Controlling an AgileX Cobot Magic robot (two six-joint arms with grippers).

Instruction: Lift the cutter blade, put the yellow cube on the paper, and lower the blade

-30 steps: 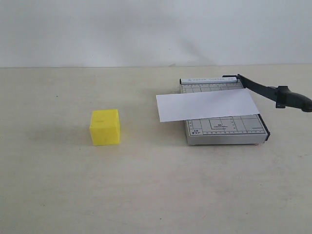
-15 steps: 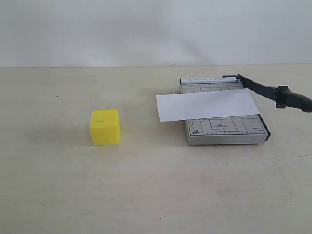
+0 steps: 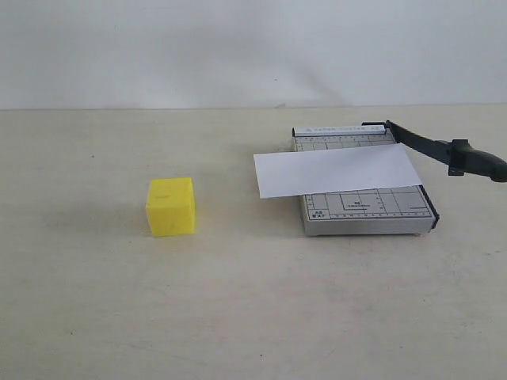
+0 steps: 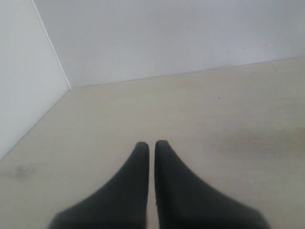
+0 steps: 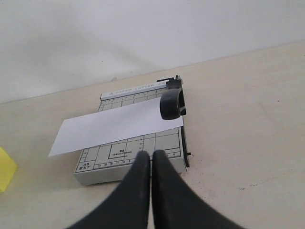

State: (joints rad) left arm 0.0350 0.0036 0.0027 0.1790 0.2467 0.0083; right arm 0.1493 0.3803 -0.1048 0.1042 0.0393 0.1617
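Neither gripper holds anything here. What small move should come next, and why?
Probably open the left gripper and ease it toward the yellow cube. Its jaws are shut and empty, the blade is already raised, and the yellow cube sits off the paper.

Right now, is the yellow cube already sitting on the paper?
No, the yellow cube sits on the bare table, apart from the paper that lies across the grey trimmer base.
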